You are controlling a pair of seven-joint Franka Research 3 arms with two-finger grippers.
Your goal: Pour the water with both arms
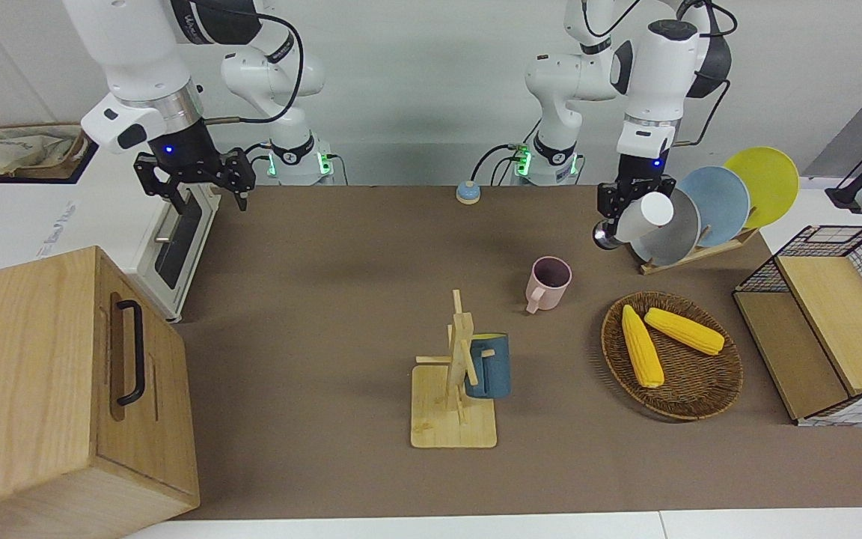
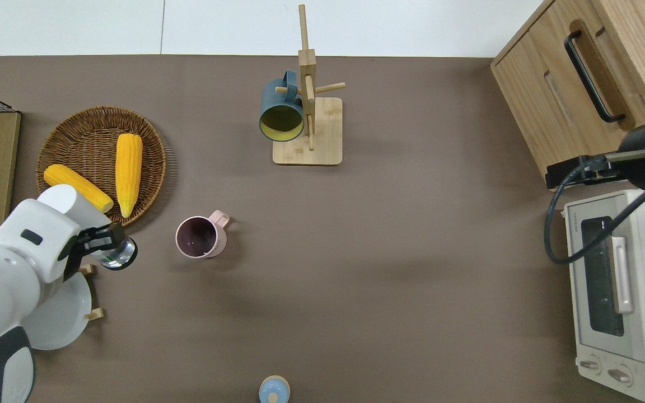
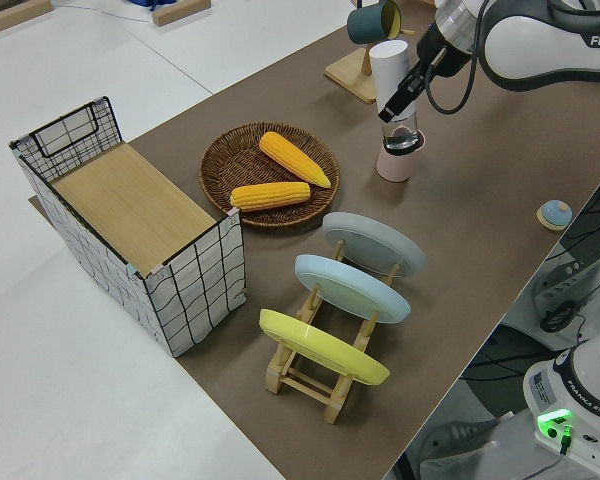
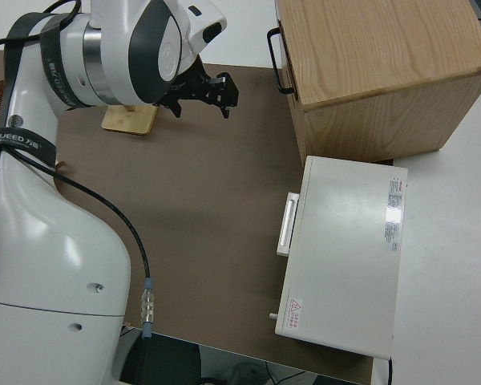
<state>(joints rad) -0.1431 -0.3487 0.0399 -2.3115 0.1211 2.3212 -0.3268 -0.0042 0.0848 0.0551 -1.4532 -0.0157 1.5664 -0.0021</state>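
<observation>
— What is the left gripper (image 1: 629, 202) doing?

— Its fingers are clamped on a white bottle (image 1: 644, 216) with a silvery end, held tilted in the air. In the overhead view the bottle (image 2: 111, 250) hangs over bare mat, between the wicker basket (image 2: 65, 134) and the dish rack's white plate (image 2: 59, 316), with the silvery end pointing toward the pink mug (image 2: 199, 237).

— And the mug?

— Upright on the brown mat (image 1: 326, 262), mouth open, handle turned away from the robots. It stands apart from the bottle, toward the middle of the table.

— The right gripper (image 1: 203, 183)?

— Up in the air near the toaster oven (image 1: 176, 239), fingers spread apart and holding nothing — in the right side view the right gripper (image 4: 200, 92) shows its two black fingers well separated.

— What else is on the table?

— Two corn cobs (image 1: 670, 340) lie in the basket. A blue mug (image 1: 489, 364) hangs on the wooden mug tree (image 1: 457, 374), farther from the robots than the pink mug. Three plates stand in the rack — white, blue (image 1: 719, 203) and yellow (image 1: 764, 183). A wooden cabinet (image 1: 57, 382) with a black handle sits at the right arm's end, farther from the robots than the oven.
</observation>
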